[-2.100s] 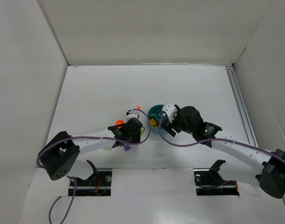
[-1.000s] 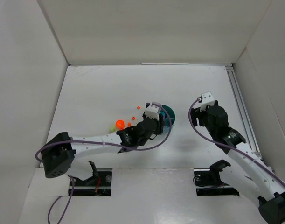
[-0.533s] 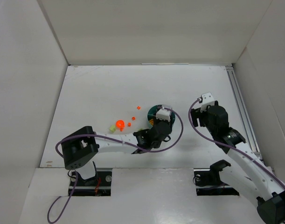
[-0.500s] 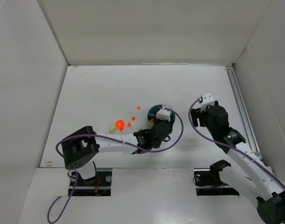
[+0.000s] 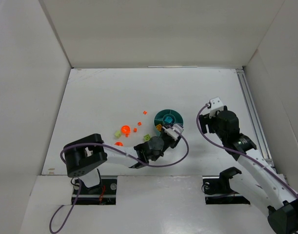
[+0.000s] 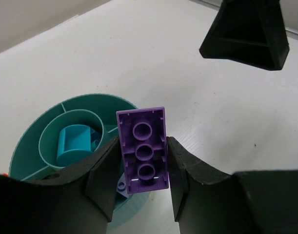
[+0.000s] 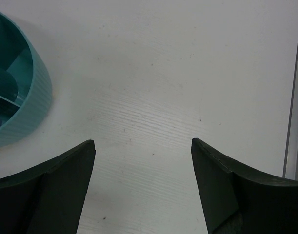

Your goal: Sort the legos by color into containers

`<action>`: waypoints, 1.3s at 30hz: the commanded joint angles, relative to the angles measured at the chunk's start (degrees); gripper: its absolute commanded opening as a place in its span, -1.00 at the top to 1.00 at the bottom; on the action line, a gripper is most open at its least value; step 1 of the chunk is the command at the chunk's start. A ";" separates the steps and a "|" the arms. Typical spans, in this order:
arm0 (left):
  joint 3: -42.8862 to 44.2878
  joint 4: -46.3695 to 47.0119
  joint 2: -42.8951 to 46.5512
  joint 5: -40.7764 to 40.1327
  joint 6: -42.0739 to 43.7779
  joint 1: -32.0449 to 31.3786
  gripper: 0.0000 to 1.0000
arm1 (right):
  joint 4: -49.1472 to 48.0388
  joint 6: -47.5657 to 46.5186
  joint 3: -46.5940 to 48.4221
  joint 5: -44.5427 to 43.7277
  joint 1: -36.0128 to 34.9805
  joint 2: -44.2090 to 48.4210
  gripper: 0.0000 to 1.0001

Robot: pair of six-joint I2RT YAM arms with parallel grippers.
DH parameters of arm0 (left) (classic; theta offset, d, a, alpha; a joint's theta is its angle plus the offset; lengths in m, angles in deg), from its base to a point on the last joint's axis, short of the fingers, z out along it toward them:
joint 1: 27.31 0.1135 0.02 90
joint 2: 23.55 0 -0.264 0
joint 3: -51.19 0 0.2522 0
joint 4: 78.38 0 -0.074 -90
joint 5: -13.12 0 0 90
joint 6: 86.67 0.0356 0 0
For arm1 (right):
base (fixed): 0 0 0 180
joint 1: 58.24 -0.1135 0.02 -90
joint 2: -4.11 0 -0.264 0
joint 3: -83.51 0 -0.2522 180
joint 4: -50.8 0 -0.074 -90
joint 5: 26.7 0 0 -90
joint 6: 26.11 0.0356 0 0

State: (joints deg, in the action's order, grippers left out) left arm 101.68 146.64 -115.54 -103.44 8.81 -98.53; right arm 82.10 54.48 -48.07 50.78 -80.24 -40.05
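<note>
My left gripper point(image 6: 142, 144) is shut on a purple brick point(image 6: 143, 152), studs-side hollow facing the camera, held just above the near right rim of the round teal dish point(image 6: 36, 168). A teal piece point(image 6: 73, 142) lies in the centre cup, and a small purple piece point(image 6: 120, 187) lies in the wedge under the brick. In the top view the left gripper point(image 5: 171, 131) is at the dish's point(image 5: 168, 118) near edge. My right gripper point(image 7: 143, 144) is open and empty over bare table right of the dish point(image 7: 14, 105); in the top view it point(image 5: 213, 115) sits well right of the dish.
Loose pieces lie left of the dish: a round orange one point(image 5: 125, 130), small orange bits point(image 5: 139, 122) and lime green ones point(image 5: 146, 138). A metal rail point(image 7: 295, 97) runs along the right table edge. White walls enclose the table.
My left gripper has pulled back from over the dish to its near edge, leaving the dish uncovered. The right arm withdrew from the dish one to two seconds ago and has stayed still since.
</note>
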 commanded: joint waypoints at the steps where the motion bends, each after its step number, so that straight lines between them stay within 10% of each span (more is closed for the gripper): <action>1: -1.22 9.06 2.78 3.63 4.37 -0.23 0.24 | -2.86 -0.70 -0.03 1.44 0.47 0.83 -0.69; 29: 2.55 8.03 1.36 -1.73 5.96 -0.23 0.20 | 1.96 -1.75 1.37 8.45 3.10 -2.23 -0.72; 36: 3.79 -8.76 14.18 2.31 -6.16 -0.23 -0.99 | 16.10 -3.25 2.61 24.91 3.10 -5.32 -0.74; 39: 3.26 -16.58 21.28 5.11 -11.86 -0.23 -1.00 | 24.52 -0.88 3.83 25.51 2.49 -4.79 -0.77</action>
State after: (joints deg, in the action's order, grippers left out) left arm 103.25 137.46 -100.79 -101.39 4.79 -98.56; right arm 96.55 51.70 -47.61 71.61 -77.40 -45.63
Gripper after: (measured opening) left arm 0.995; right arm 0.882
